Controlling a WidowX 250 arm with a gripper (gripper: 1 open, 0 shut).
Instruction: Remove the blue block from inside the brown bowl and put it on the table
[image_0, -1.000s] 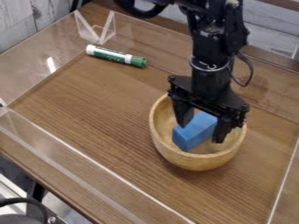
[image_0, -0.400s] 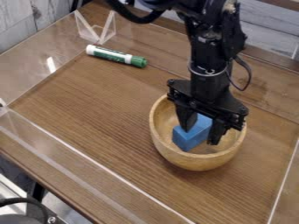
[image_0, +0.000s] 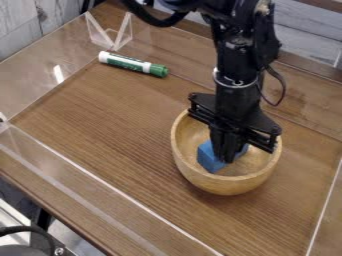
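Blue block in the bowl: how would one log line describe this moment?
phase: grasp | gripper: closed, empty | block: inside brown bowl, not yet lifted | marker: on table, far side

blue block (image_0: 207, 158) mostly hidden behind gripper (image_0: 230, 154) — arm (image_0: 241, 45) top cropped

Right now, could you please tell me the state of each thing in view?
blue block: inside the brown bowl, not gripped.
brown bowl: upright on the table.
gripper: shut, empty, pointing down.
marker: lying flat, apart from the bowl.
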